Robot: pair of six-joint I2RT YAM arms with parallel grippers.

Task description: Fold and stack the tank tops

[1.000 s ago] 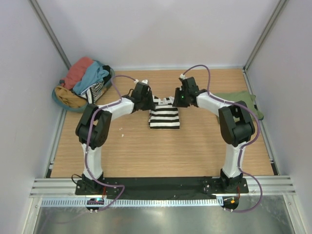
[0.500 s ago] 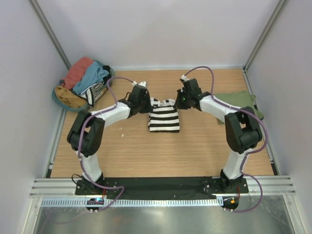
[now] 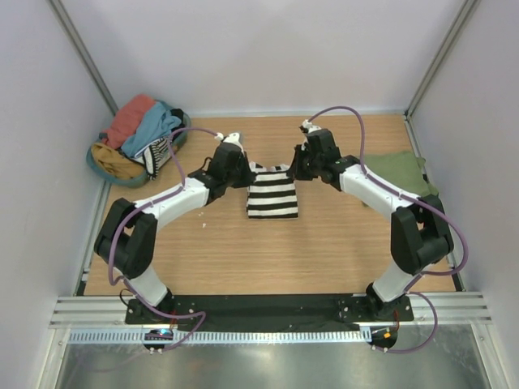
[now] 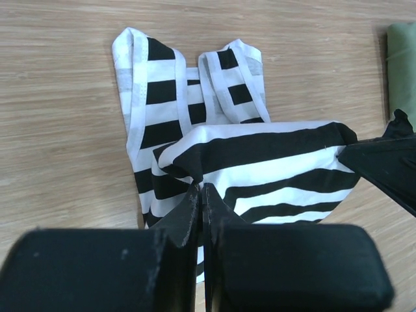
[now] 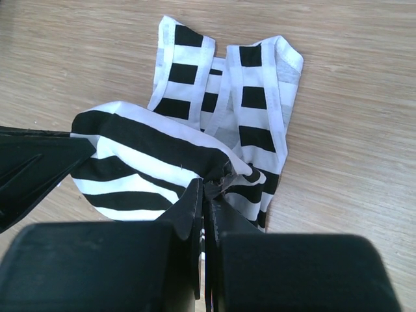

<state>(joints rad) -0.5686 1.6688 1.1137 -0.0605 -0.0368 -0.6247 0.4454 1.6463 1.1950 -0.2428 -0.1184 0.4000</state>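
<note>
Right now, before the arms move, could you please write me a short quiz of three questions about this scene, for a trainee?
1. True or false: the left gripper and the right gripper are both shut on the striped tank top.
2. Where is the olive green tank top? A) under the striped tank top; B) on the table, at its far right side, apart from both grippers; C) hanging from the right gripper.
3. Which two colours show on top of the pile of clothes at the far left corner?

Key: 1. true; 2. B; 3. salmon-red and light blue.
</note>
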